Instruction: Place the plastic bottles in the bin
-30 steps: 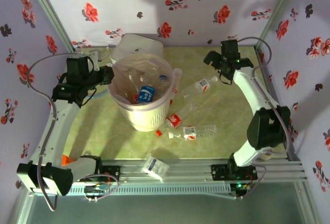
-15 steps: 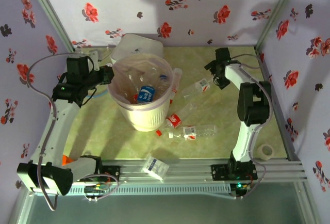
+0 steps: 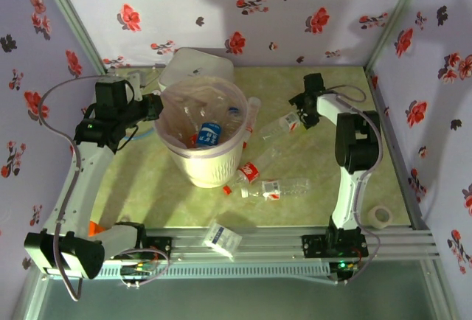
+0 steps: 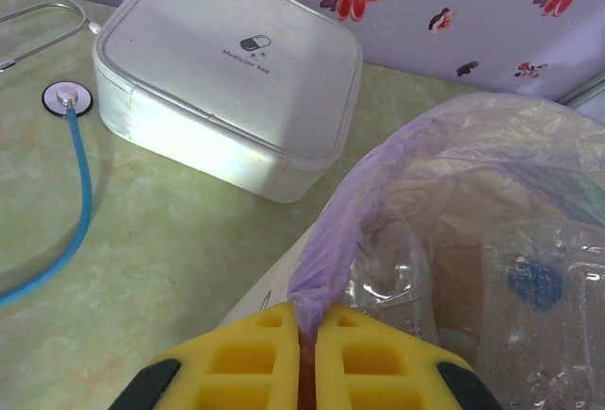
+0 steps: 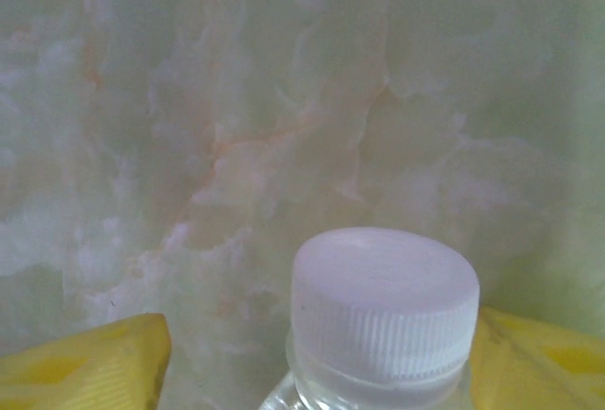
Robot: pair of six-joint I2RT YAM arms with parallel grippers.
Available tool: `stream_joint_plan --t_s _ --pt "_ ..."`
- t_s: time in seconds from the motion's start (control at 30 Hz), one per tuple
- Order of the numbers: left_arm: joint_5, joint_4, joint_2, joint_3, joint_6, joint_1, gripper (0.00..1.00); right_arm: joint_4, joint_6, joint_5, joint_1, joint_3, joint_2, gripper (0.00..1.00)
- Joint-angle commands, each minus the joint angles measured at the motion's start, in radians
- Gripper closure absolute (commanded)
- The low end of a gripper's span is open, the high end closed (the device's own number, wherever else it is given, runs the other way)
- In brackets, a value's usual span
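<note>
Your bottle [image 3: 282, 124] lies on its side on the table just right of the bin [image 3: 210, 171], with its white cap [image 5: 385, 301] pointing toward the right gripper [image 3: 304, 113]. It is clear and thin-walled with a red label and looks empty, so expect it to be light, slick and easily crushed. The ribbed cap and neck should give the stiffest hold. Your jaws stand there now, partly open around the cap, with one pad clear of it. Close gently or the bottle may squirt out. The left gripper [image 4: 309, 363] is pinched tight on the liner [image 4: 333, 230] at the bin's rim.
</note>
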Motion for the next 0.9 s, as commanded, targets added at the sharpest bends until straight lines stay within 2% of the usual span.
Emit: stream_joint_plan --t_s 0.0,0.43,0.5,0.6,0.8,0.87 --pt "0.007 -0.031 0.021 -0.007 -0.021 -0.004 0.97 0.001 -0.004 -0.01 -0.003 -0.012 -0.025 0.28" --pt "0.003 -0.033 0.009 -0.001 -0.026 -0.004 0.97 -0.112 -0.211 0.197 -0.007 -0.026 -0.331 0.62" --pt "0.003 -0.031 0.007 -0.002 -0.028 -0.003 0.97 -0.113 -0.236 0.21 -0.007 -0.03 -0.373 0.62" --pt "0.003 -0.025 0.005 -0.007 -0.036 -0.004 0.97 -0.13 -0.253 0.191 -0.012 -0.033 -0.386 0.51" --pt "0.004 -0.021 -0.01 -0.021 -0.041 -0.004 0.97 -0.118 -0.211 0.117 0.009 -0.082 -0.297 0.06" --pt "0.001 -0.033 -0.011 -0.016 -0.033 -0.004 0.97 -0.089 -0.195 0.101 0.019 -0.083 -0.258 0.02"
